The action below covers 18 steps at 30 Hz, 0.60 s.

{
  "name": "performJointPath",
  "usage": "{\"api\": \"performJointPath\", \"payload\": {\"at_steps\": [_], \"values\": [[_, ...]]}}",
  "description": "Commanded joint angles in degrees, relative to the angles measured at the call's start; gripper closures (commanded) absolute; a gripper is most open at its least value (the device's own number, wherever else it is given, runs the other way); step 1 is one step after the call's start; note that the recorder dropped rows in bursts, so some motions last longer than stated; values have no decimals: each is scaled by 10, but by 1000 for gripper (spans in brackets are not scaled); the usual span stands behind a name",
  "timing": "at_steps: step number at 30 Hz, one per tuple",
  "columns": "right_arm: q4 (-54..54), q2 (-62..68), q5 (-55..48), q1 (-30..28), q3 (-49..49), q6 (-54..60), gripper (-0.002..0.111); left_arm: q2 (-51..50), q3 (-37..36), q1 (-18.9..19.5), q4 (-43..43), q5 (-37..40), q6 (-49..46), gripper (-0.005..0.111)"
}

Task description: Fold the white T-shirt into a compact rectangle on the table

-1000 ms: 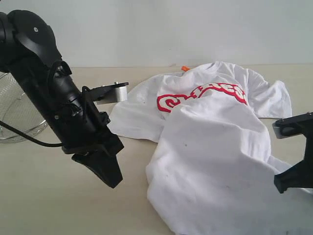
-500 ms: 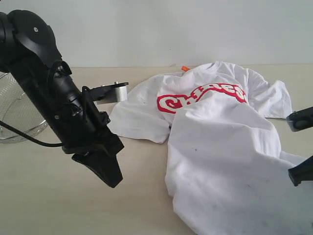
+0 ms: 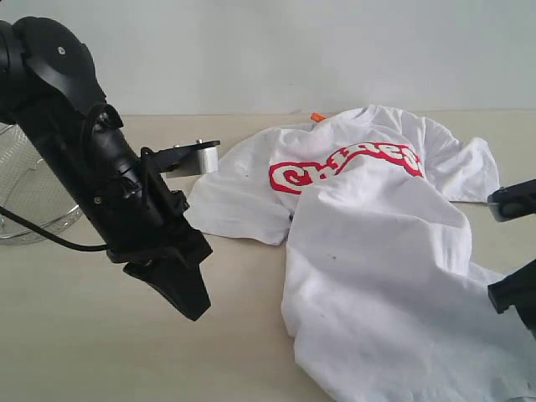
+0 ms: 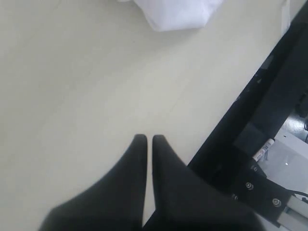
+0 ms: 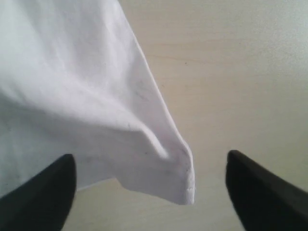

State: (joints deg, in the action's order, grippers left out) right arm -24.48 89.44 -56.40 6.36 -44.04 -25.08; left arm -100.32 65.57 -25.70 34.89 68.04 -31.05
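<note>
Right wrist view: right jaws have sprung wide off the white T-shirt [image 5: 91,110]; left jaws remain closed.

At the far left of the scene we see a wire mesh bowl [image 3: 25,193], silvery and see-through, its fine grid curving down to a thicker wire ring at its near, lower edge. Only part of it shows: the edge of the view cuts it on the left, and its right side is covered. Along the far side we see a plain, pale grey-white wall [image 3: 335,50]. In the left wrist view we see a black frame [image 4: 269,120] running aslant, with small screws [image 4: 249,185] in its bracket and a pale surface [image 4: 291,159] beyond it. We cannot make out what that surface is.
</note>
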Motion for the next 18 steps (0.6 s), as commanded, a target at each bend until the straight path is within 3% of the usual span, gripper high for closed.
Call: {"api": "performJointPath", "payload": {"at_steps": [1, 4, 7, 13, 18], "values": [[2, -6, 11, 2, 0, -1, 24, 7, -3, -3, 4, -5, -6, 102], [26, -18, 34, 13, -1, 11, 37, 7, -3, -3, 4, -5, -10, 102], [65, -41, 60, 36, -6, 29, 56, 7, -3, -3, 4, -5, -11, 102], [192, -90, 159, 103, -7, 120, 106, 7, -3, -2, 2, -8, -15, 102], [321, -70, 224, 161, -7, 231, 108, 7, -3, -2, 2, -73, -19, 102]]}}
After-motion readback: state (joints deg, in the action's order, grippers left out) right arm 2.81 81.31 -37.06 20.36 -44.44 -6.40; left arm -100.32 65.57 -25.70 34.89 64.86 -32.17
